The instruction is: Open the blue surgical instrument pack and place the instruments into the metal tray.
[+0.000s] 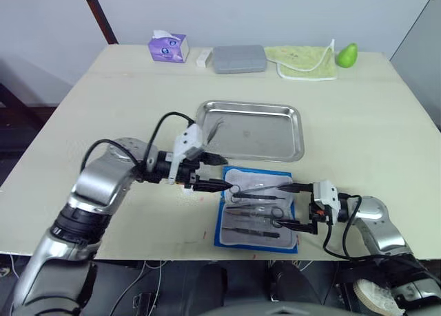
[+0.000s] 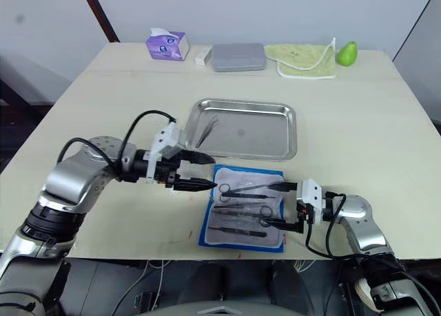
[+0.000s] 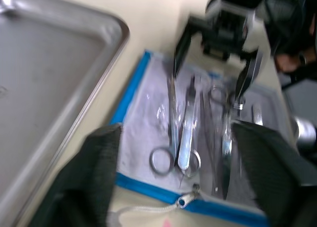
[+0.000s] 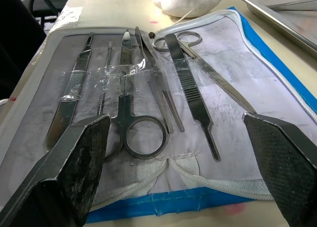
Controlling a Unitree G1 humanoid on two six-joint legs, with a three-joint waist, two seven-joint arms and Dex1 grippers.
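Note:
The blue surgical instrument pack (image 1: 256, 207) lies unzipped and flat near the table's front edge, grey-white lining up. Several instruments (image 4: 131, 103) lie strapped side by side in it: scissors, forceps and a scalpel. The metal tray (image 1: 275, 133) sits just behind the pack, with one thin pair of tweezers (image 1: 215, 129) in its left end. My left gripper (image 1: 226, 173) is open at the pack's far left corner, close to the ring handles (image 3: 163, 160). My right gripper (image 1: 277, 207) is open over the pack's right edge, its fingers (image 4: 74, 162) spread either side of the tools.
Along the table's back edge stand a purple tissue box (image 1: 168, 47), a matte grey case (image 1: 238, 58), a green cloth (image 1: 303, 60) and a green pear (image 1: 346, 54). The pack lies close to the front edge of the table (image 1: 138, 102).

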